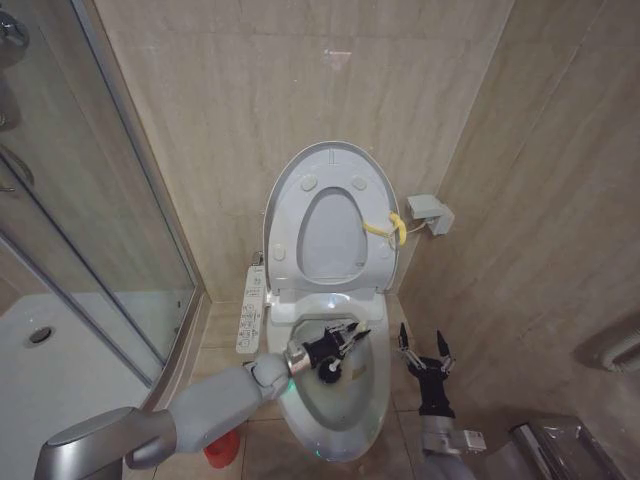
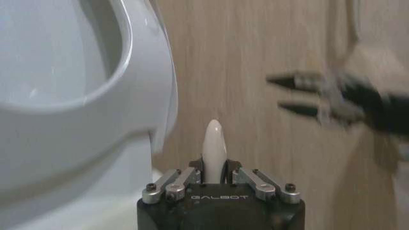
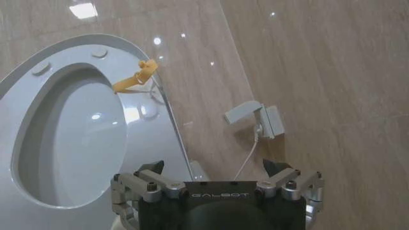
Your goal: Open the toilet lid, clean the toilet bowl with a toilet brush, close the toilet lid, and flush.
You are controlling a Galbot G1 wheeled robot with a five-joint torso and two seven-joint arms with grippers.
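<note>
The toilet lid (image 1: 330, 215) stands upright against the back wall with the seat ring (image 1: 292, 225) raised flat against it, leaving the toilet bowl (image 1: 335, 400) open from rim to rim. The bowl sits between a glass shower partition (image 1: 90, 230) on the left and a tiled wall on the right, with only a narrow strip of floor on each side.

The left arm reaches in from the bowl's left rim, elbow bent, and its left gripper (image 1: 340, 345) hangs over the rear half of the bowl. Its fingers are clamped on the toilet brush (image 1: 331, 372), whose black head points down into the bowl. The left wrist view adds the pale handle tip (image 2: 214, 143) sticking out between the closed fingers.

The right gripper (image 1: 424, 352) hovers over the floor strip just beside the bowl's right rim, pointing at the back wall, fingers spread wide and empty. Its wrist view shows the yellow strap (image 3: 134, 79) on the lid's edge and a wall socket (image 3: 255, 117).

A red holder (image 1: 222, 448) sits on the floor by the bowl's front left.
</note>
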